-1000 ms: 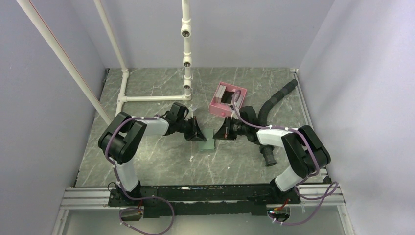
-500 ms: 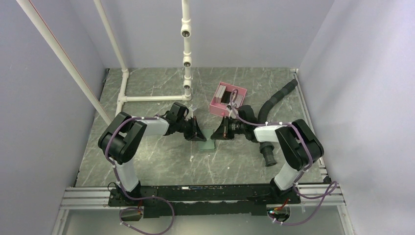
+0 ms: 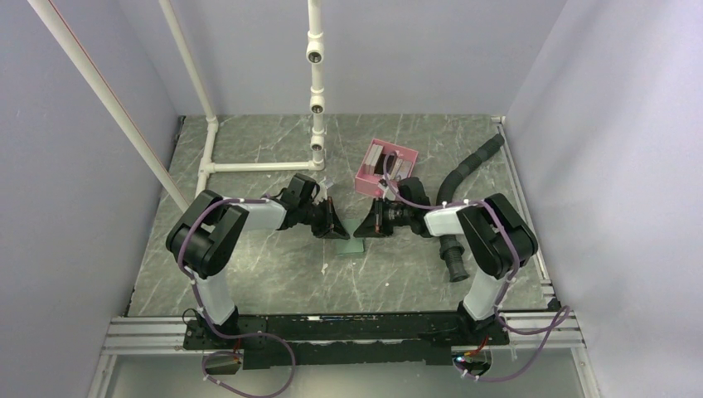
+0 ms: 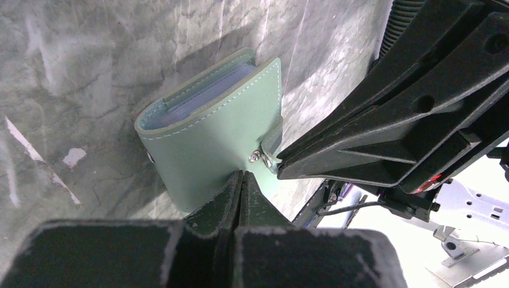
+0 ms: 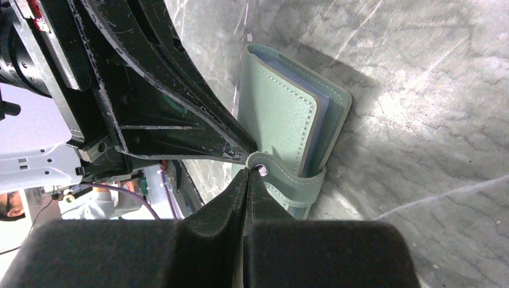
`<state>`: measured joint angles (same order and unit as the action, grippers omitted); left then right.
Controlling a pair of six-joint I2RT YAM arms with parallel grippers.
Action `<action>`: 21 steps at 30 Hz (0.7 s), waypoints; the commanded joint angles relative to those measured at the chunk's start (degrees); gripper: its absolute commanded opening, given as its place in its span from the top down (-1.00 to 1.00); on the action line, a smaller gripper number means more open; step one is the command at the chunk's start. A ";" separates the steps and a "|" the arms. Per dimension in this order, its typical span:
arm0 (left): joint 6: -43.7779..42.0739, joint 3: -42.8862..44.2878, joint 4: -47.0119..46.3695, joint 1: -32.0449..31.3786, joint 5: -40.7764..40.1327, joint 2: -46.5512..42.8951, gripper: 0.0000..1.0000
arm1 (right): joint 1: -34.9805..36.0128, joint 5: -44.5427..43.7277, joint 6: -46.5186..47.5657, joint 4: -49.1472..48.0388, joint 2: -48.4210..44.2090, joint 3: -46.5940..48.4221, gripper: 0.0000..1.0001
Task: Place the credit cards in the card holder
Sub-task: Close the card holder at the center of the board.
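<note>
Fingers come first: our left fingers (image 4: 241,177) are pressed flat together with nothing showing between them, and their tips rest on the cover of the card holder (image 4: 210,135), just beside the metal stud (image 4: 256,156) of its snap tab (image 4: 271,139). Our right fingers (image 5: 248,174) are closed just as tightly, and their tips meet the rounded end of that tab from the opposite side. No part of the strap appears caught between them, so both pairs seem to be pushing or prying rather than gripping. The holder itself lies folded on the worktop (image 3: 273,274) midway between the two arms, with the tab wrapped round its open edge. Pale blue inner leaves show between the green covers, but we cannot tell whether the snap is fastened or whether any card sits inside. Farther out in the overhead view, just behind the right wrist, the pink tray (image 3: 366,184) has the grey credit cards (image 3: 378,157) standing in it, apart from the holder. We judge the task to be near its start: the holder is not yet spread open, and no card has visibly left the tray. What remains is freeing the tab, opening the covers, fetching the cards and sliding them in.
</note>
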<state>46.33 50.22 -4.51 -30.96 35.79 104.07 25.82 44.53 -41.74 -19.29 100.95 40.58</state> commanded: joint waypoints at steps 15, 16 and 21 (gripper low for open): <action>-1.39 -2.57 2.84 -0.77 -6.35 0.69 0.96 | 1.13 0.77 4.44 6.11 2.80 4.87 1.00; -1.40 -2.58 2.80 -0.77 -6.31 0.72 0.96 | 1.20 1.25 4.76 6.29 2.90 4.90 1.00; -1.30 -2.70 2.66 -0.74 -6.26 0.74 0.97 | 1.22 2.97 5.62 6.45 2.88 4.51 1.00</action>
<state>46.48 49.74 -5.45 -30.96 35.77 103.94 26.17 45.78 -38.30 -15.00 103.02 44.12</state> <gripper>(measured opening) 0.027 0.007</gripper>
